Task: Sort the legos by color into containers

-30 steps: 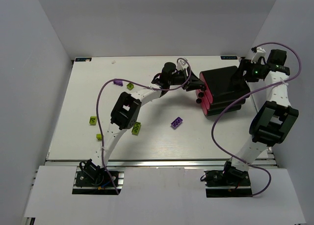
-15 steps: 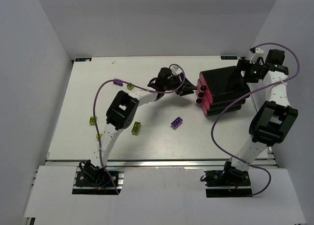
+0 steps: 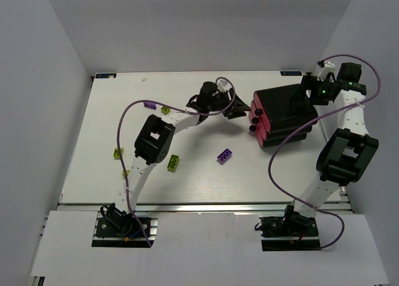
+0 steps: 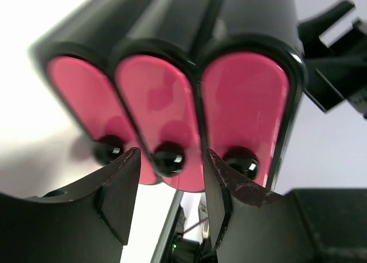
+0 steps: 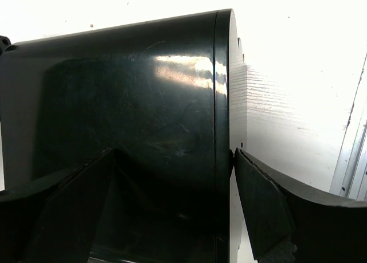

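Note:
The black cabinet [image 3: 285,111] stands at the far right with its three magenta drawers [image 3: 256,119] facing left, all pushed in. In the left wrist view my left gripper [image 4: 170,160] is open, its fingers either side of the middle drawer's black knob [image 4: 169,158] and just short of the drawer fronts [image 4: 243,102]. My right gripper [image 5: 172,157] is open at the cabinet's back end [image 5: 143,102], one fingertip [image 5: 238,160] pressed on its edge. Loose on the table lie purple legos [image 3: 225,155] [image 3: 149,104] and lime-green legos [image 3: 173,163] [image 3: 117,152] [image 3: 165,109].
Another small lime-green lego [image 3: 126,172] lies by the left arm's lower link. White walls close in the table on the left, back and right. The right arm's purple cable [image 3: 280,149] loops over the table in front of the cabinet.
My left gripper drew back a little from the drawer fronts, staying level with the knobs. The cabinet did not turn. The right gripper stayed on it.

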Controlling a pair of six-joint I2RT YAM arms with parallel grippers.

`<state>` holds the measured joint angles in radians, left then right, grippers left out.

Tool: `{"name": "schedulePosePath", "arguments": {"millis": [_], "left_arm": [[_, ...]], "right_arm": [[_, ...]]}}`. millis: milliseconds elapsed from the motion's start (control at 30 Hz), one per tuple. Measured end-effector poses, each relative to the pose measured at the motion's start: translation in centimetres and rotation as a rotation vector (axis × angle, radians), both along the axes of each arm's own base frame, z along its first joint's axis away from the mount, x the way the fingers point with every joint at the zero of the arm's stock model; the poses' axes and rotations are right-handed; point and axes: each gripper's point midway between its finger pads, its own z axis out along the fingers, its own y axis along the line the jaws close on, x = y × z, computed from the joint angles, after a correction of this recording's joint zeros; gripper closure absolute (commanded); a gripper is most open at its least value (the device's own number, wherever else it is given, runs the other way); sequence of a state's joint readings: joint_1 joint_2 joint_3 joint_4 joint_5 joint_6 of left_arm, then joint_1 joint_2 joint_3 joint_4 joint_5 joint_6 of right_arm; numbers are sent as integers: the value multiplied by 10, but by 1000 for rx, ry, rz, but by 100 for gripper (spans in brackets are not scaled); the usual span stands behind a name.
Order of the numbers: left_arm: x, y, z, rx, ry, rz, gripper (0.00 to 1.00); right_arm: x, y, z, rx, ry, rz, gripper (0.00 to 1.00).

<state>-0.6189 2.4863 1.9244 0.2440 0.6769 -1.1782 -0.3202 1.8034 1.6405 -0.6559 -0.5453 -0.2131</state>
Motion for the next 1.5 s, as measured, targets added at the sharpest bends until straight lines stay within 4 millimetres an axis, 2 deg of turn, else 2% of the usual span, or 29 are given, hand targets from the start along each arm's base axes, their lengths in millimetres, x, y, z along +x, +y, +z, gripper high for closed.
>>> {"name": "schedulePosePath", "arguments": {"millis": [167, 433, 600, 767, 867, 967, 1167, 1333, 1500], "left_arm": [[-16, -14, 7, -18, -4, -57, 43], [-32, -20, 1, -8, 31, -108, 44], [-33, -24, -1, -6, 36, -116, 45], [-33, -32, -18, 8, 57, -126, 45], [-34, -34, -18, 4, 62, -129, 46], [-35, -36, -18, 5, 66, -131, 54], [-35, -37, -15, -3, 62, -130, 79], [-38, -31, -16, -8, 55, -115, 82], [-40, -7, -16, 26, 59, -89, 82]], "right_arm": [[0, 0, 0, 0, 0, 0, 11], [0, 0, 0, 0, 0, 1, 11], [0, 0, 0, 0, 0, 1, 11], [0, 0, 1, -4, -1, -1, 11], [-1, 0, 1, -6, -1, -2, 11], [-1, 1, 1, -11, -1, -3, 11], [-2, 0, 1, -17, -3, -6, 12], [-3, 0, 1, -19, -2, -9, 12], [-3, -1, 1, -26, -1, -14, 12]]}}
